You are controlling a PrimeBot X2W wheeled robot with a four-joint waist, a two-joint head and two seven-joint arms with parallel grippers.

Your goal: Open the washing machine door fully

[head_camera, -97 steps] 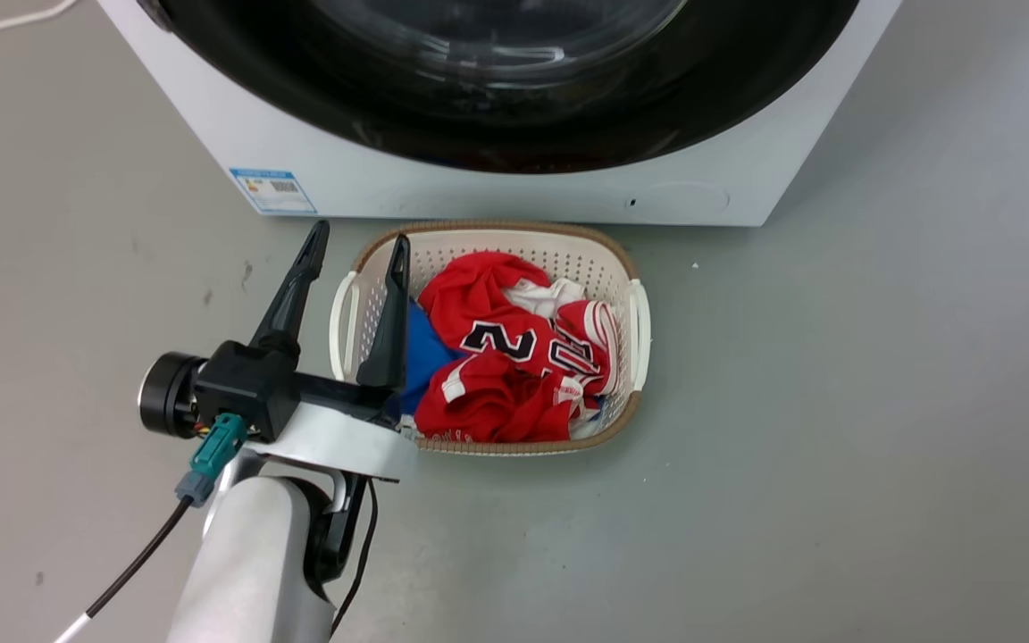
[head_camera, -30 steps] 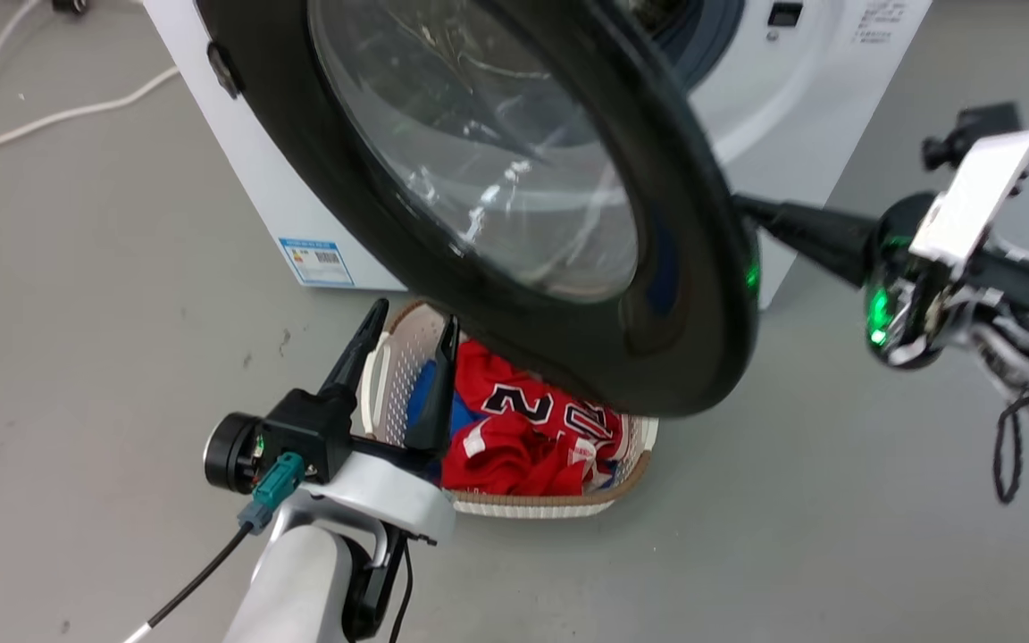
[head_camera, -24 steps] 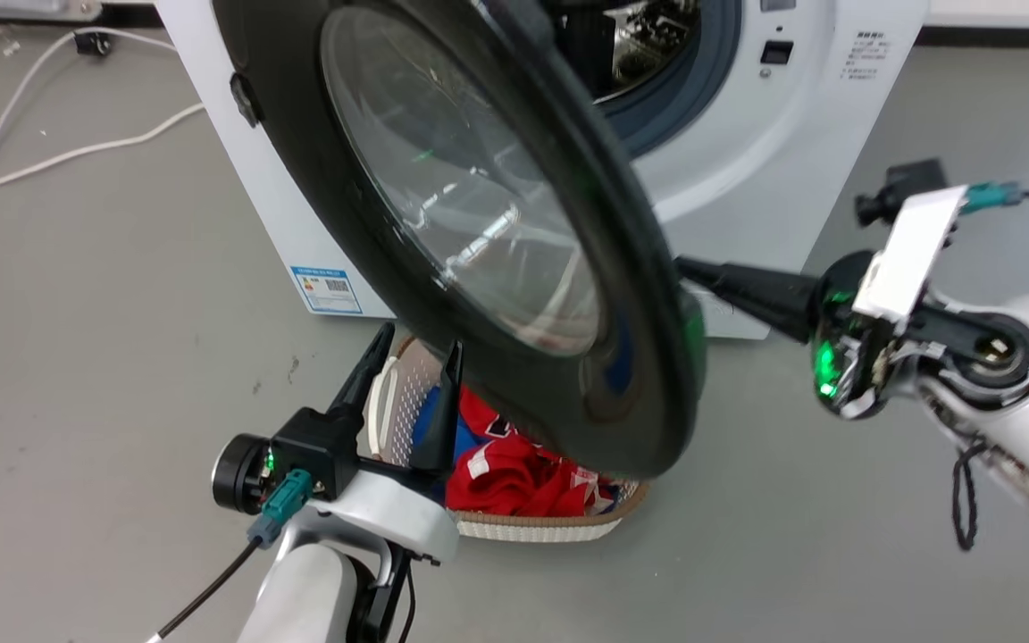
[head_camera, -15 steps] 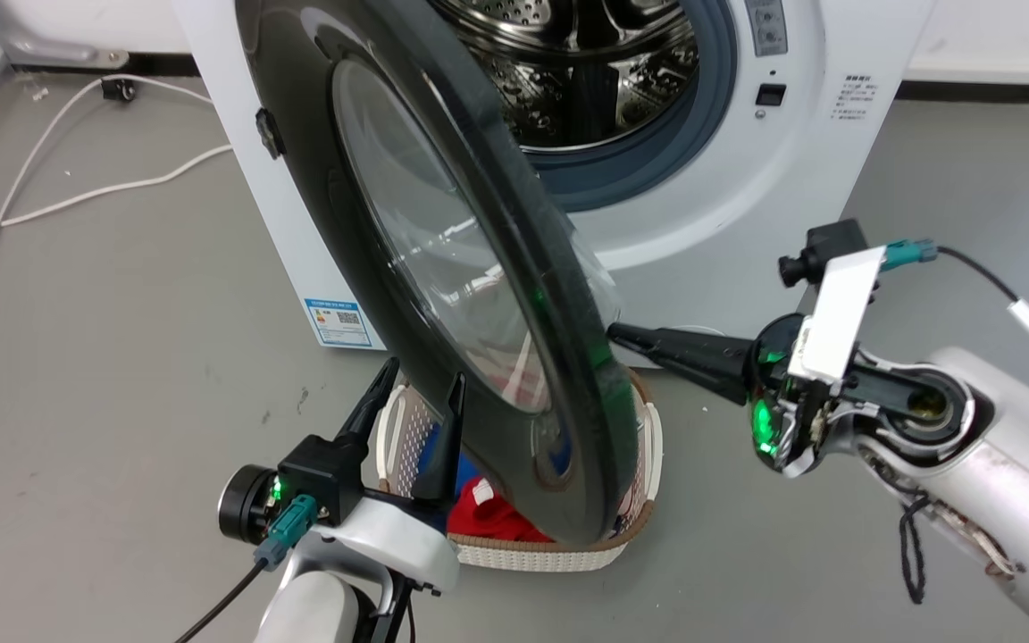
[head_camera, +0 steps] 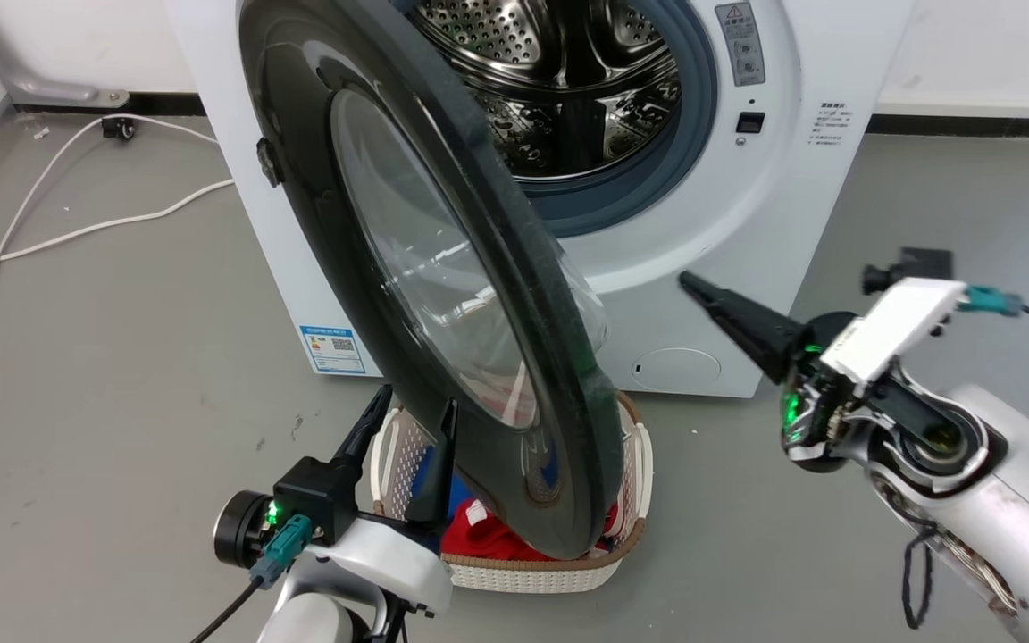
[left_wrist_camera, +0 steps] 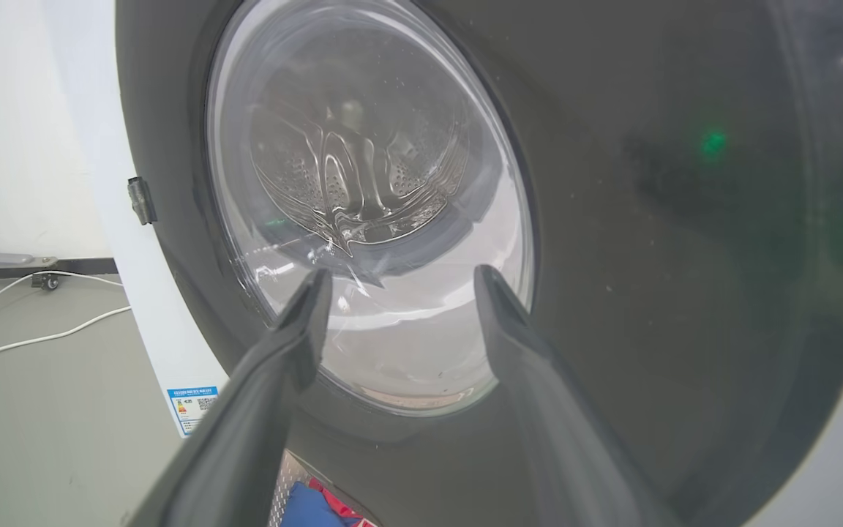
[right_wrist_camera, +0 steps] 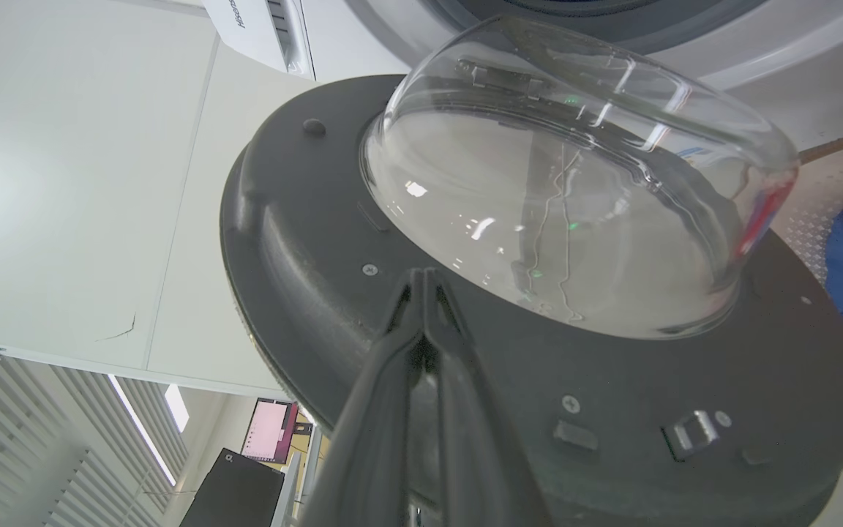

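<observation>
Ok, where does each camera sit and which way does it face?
Head: high up, facing forward and down at the washer and its half-open door; left gripper open, right gripper shut.
Left wrist: low, facing along its fingers at the door's outer face.
Right wrist: facing along its fingers at the door's inner side.
Shared: all three see the door.

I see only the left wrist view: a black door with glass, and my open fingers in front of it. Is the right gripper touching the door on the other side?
Observer: No. In the head view the right gripper points at the washing machine door from its inner side, with a gap between them.
Operator: Is it open or shut?
Observer: Shut; the right wrist view shows its fingers pressed together.
Operator: Is the door fully open?
Observer: Not yet, I think. It stands out from the washing machine, roughly halfway, and the steel drum is uncovered.
</observation>
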